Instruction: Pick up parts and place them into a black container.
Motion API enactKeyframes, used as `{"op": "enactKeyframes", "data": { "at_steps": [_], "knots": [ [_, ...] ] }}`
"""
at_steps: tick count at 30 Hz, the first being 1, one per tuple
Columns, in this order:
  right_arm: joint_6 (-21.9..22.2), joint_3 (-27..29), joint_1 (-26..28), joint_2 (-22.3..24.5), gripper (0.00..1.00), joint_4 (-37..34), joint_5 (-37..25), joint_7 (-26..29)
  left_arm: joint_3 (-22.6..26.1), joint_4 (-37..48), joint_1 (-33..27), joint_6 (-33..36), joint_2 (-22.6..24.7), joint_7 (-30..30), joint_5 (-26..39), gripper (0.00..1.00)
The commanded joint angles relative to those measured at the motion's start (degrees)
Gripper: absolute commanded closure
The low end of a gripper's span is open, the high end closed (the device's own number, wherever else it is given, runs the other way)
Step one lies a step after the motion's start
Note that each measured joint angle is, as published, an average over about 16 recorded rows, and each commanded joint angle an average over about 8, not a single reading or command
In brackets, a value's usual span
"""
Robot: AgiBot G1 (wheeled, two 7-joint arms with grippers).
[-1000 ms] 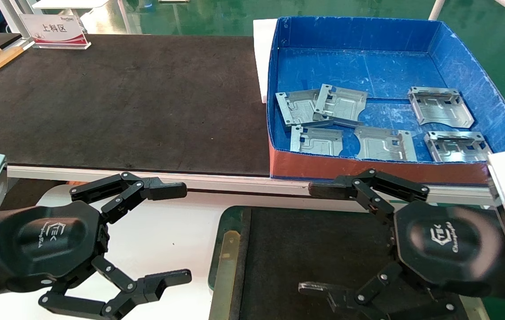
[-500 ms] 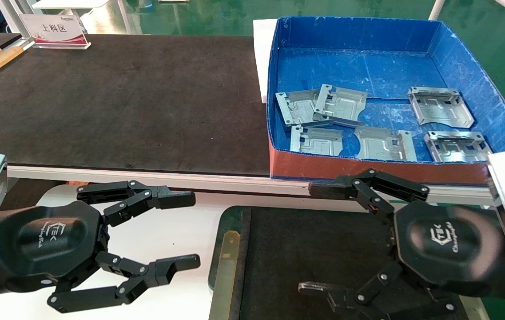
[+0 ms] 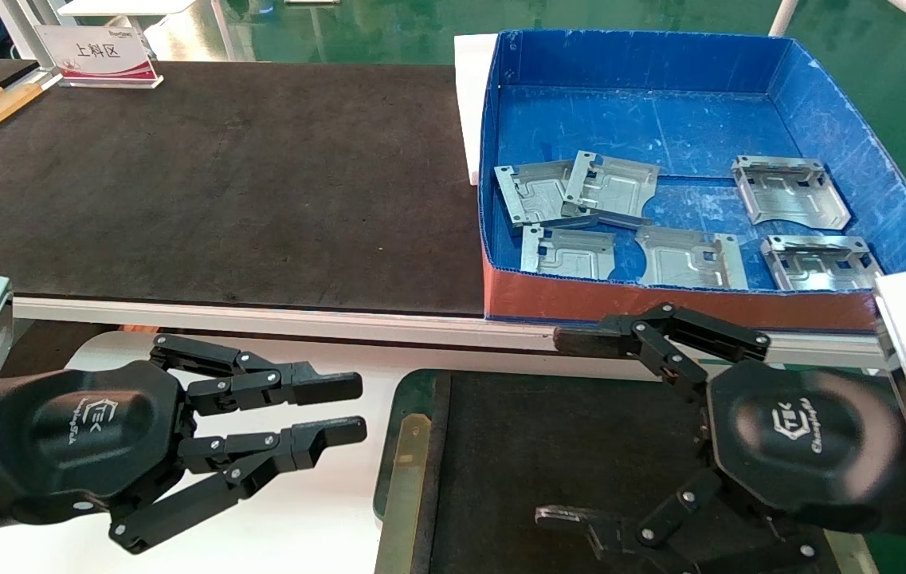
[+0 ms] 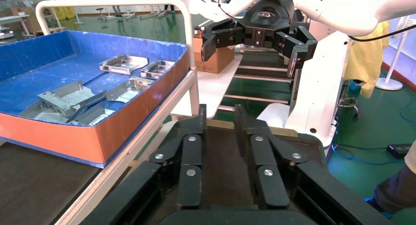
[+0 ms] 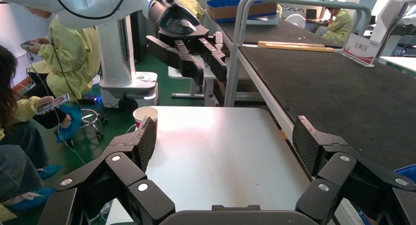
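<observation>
Several silver-grey parts [image 3: 612, 187] lie inside the blue box [image 3: 644, 56], two of them overlapping at its left side; they also show in the left wrist view [image 4: 73, 100]. The black container [image 3: 419, 381], a shallow tray with a worn green rim, lies empty at the front centre. My left gripper [image 3: 343, 409] hangs over the white table just left of the tray's rim, its fingers drawn almost together on nothing [image 4: 219, 114]. My right gripper [image 3: 564, 430] hovers over the tray, wide open and empty [image 5: 226, 141].
A long black mat [image 3: 221, 175] covers the bench left of the box, with a sign [image 3: 98, 56] at its far corner. A metal rail [image 3: 341, 323] separates bench and white table [image 3: 317, 478]. A paper cup [image 5: 145, 114] stands on the table near its far edge.
My left gripper's fingers have closed from wide open to a narrow gap, gripping nothing. The right arm, the parts and the tray have not moved.
</observation>
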Motion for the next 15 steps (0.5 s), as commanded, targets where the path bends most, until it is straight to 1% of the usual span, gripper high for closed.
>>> {"op": "enactKeyframes", "data": {
  "at_steps": [1,10,15],
  "knots": [
    [0.0,0.0,0.0,0.0,0.00,0.0,0.0,0.0,0.0,0.0,0.0,0.0,0.0,0.0,0.0,1.00],
    [0.2,0.1,0.2,-0.1,0.00,-0.4,0.1,0.0,0.0,0.0,0.0,0.0,0.0,0.0,0.0,1.00],
    [1.5,0.2,1.7,-0.9,0.00,-2.5,-0.9,-0.7,0.0,0.0,0.0,0.0,0.0,0.0,0.0,1.00]
  ]
}}
